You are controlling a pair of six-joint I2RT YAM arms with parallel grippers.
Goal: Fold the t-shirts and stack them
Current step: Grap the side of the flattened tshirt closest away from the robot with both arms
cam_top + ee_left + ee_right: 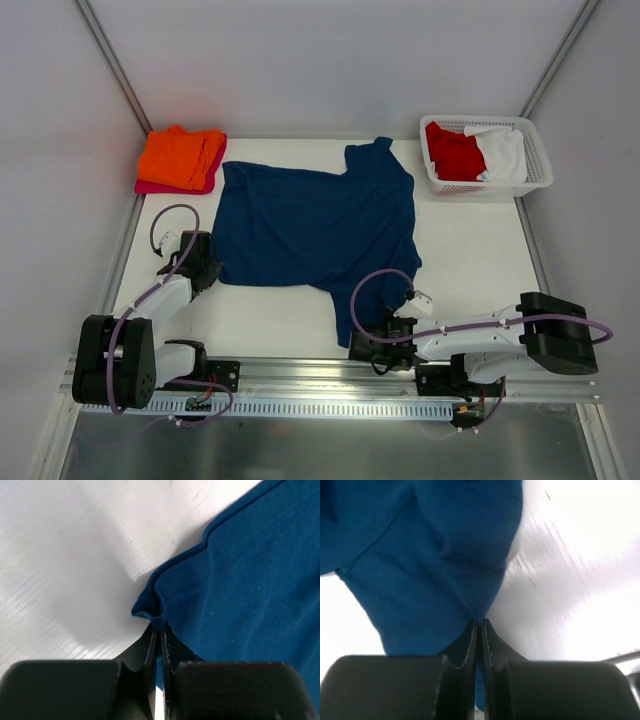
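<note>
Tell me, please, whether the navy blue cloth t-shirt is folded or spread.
Spread: the navy blue cloth t-shirt lies wide and mostly flat.

White lattice basket — far right corner of white table.

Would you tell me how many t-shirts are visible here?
5: the navy t-shirt spread mid-table, the orange t-shirt folded atop the magenta-pink t-shirt at far left, the red t-shirt and white t-shirt in the basket. More may be hidden beneath.
</note>
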